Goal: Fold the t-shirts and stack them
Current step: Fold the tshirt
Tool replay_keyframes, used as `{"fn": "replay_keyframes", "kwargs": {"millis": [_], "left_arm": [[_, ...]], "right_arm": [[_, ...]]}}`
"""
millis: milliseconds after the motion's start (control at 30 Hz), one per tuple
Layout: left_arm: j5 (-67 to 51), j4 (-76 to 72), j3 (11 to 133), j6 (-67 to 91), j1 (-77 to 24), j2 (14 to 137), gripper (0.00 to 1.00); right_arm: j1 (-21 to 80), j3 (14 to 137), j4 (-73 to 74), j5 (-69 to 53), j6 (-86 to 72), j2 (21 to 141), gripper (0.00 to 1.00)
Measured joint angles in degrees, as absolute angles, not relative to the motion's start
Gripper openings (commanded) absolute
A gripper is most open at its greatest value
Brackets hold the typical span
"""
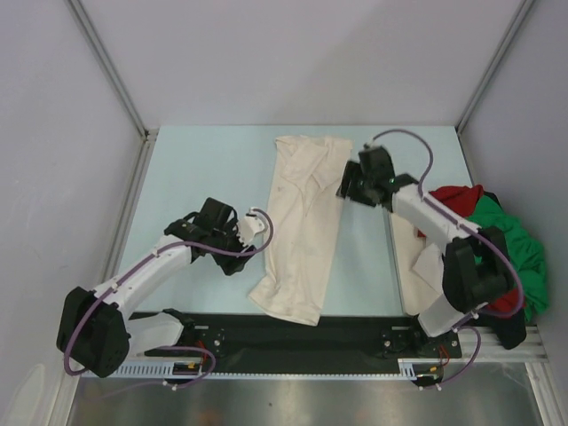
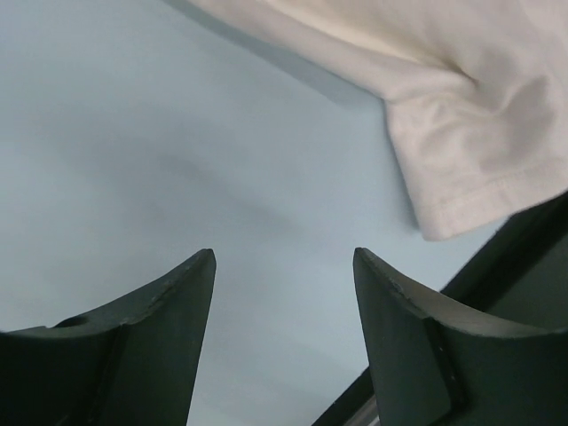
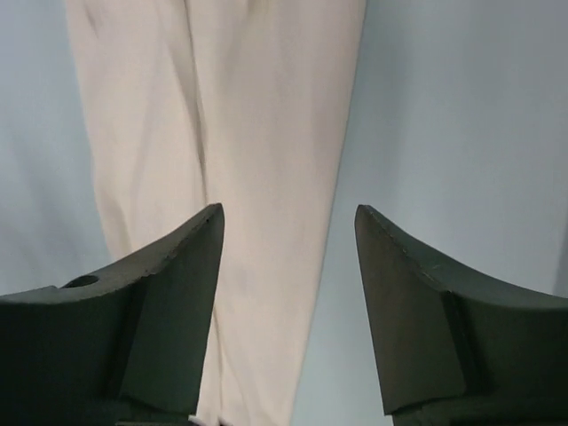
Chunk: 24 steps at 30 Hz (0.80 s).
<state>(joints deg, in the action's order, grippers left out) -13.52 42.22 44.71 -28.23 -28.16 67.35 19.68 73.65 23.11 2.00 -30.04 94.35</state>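
Two arms rise from the black rail (image 1: pixel 293 333) at the near edge of the pale blue table (image 1: pixel 204 169), one on each side. Three coloured shirts can be counted: one cream, one red, one green.

The left gripper (image 2: pixel 284 257) sits low over bare table, just left of the cream shirt's near end. Its jaws are spread wide with nothing between them. Its wrist camera shows a hemmed flap of the cream shirt, probably a sleeve, sticking out toward the rail.

The cream t-shirt (image 1: pixel 302 226) lies mid-table, folded lengthwise into a long narrow strip with soft creases along it. Its long axis runs near to far, and the far end leans slightly to the right. The near end is wider and rumpled.

To the right, under the right arm, the green t-shirt (image 1: pixel 510 235) and red t-shirt (image 1: pixel 460 197) lie bunched together in an unfolded heap at the table's edge. A pale cloth (image 1: pixel 415 253) lies beside them; whether it is a fourth shirt I cannot tell.

Farthest out, the right gripper (image 3: pixel 288 211) hangs over the strip's far right edge, its jaws wide and gripping nothing.
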Motion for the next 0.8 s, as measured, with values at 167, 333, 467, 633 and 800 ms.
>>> {"fn": "replay_keyframes", "kwargs": {"millis": [167, 333, 467, 633, 800], "left_arm": [[-13.2, 38.6, 44.7, -25.3, -27.1, 65.1, 0.7], [-13.0, 37.1, 44.4, -24.0, -27.1, 62.3, 0.7], [-12.1, 36.2, 43.2, -23.9, -27.1, 59.9, 0.71], [-11.6, 35.6, 42.3, -23.8, -27.1, 59.2, 0.7], [-11.8, 35.2, 42.3, -23.8, -27.1, 59.2, 0.7]], "right_arm": [[32.0, 54.0, 24.6, 2.2, -34.4, 85.7, 0.61], [39.3, 43.9, 25.3, 1.8, -39.6, 81.2, 0.52], [39.7, 38.9, 21.6, -1.6, -43.3, 79.9, 0.4], [40.0, 37.5, 15.2, -5.6, -46.2, 81.7, 0.25], [39.8, 35.9, 11.0, -7.7, -47.6, 82.8, 0.0]]}}
